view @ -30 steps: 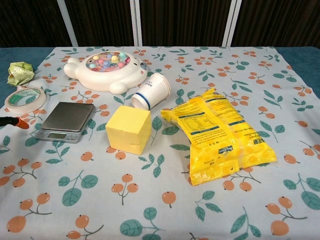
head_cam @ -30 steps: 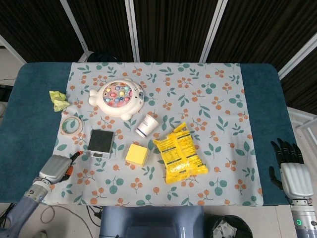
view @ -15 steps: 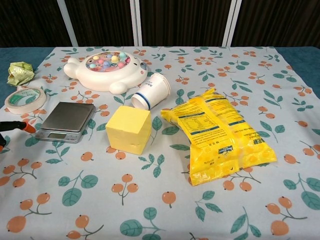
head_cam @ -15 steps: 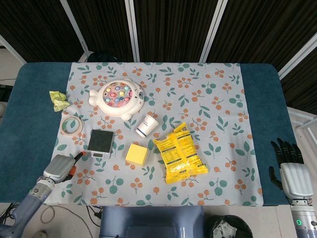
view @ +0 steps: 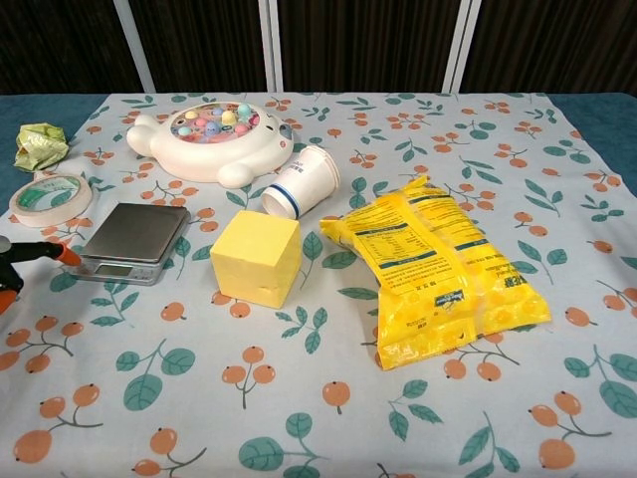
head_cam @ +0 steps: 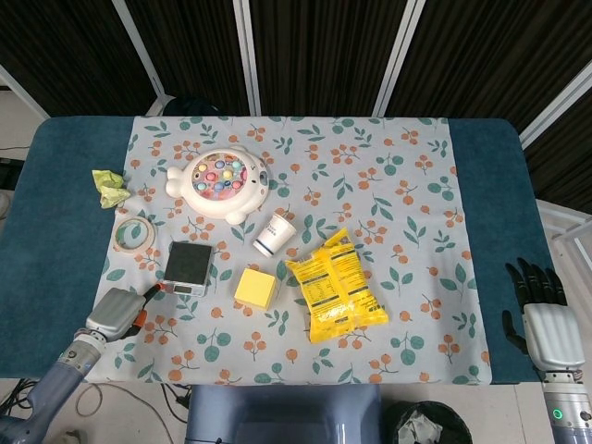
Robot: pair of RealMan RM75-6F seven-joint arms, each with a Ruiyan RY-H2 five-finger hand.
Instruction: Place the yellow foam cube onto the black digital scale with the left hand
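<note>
The yellow foam cube (head_cam: 255,288) (view: 256,258) sits on the flowered cloth just right of the black digital scale (head_cam: 188,266) (view: 131,241), a small gap between them. My left hand (head_cam: 117,314) is at the table's near left, below and left of the scale, holding nothing; only its orange-tipped fingers (view: 45,254) show at the chest view's left edge, close to the scale's left side. My right hand (head_cam: 545,319) hangs off the table's near right corner, fingers apart and empty.
A white fishing toy (head_cam: 222,180), a tipped paper cup (head_cam: 275,233) and a yellow snack bag (head_cam: 335,287) lie around the cube. A tape roll (head_cam: 133,235) and crumpled green paper (head_cam: 110,188) are left of the scale.
My left hand has crept right and forward toward the scale; its fingertips reach further into the chest view. The cube, the scale and my right hand have not moved.
</note>
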